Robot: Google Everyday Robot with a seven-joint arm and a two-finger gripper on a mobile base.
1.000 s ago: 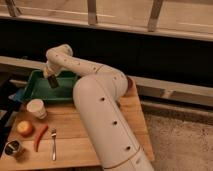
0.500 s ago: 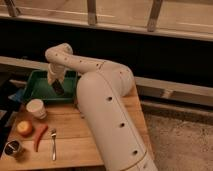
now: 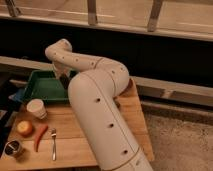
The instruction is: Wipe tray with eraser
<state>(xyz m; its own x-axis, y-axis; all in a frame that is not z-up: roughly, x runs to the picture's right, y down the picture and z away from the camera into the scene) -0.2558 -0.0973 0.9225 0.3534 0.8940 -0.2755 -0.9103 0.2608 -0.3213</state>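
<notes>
The green tray (image 3: 41, 86) lies at the back left of the wooden table (image 3: 131, 131). My white arm reaches from the lower middle of the view up and over to it. The gripper (image 3: 63, 78) hangs down from the wrist at the tray's right side, over its floor, and is partly hidden by my forearm. I cannot make out the eraser; whatever is at the gripper's tip is dark and hidden against the arm.
A white cup (image 3: 36, 108) stands just in front of the tray. An orange fruit (image 3: 24, 128), a red chili (image 3: 39, 137), a fork (image 3: 53, 145) and a metal cup (image 3: 13, 148) lie at the front left. A blue object (image 3: 17, 95) sits at the tray's left edge.
The gripper has slid to the right across the tray, and the arm's elbow has swung to the left, now covering more of the tray's right side.
</notes>
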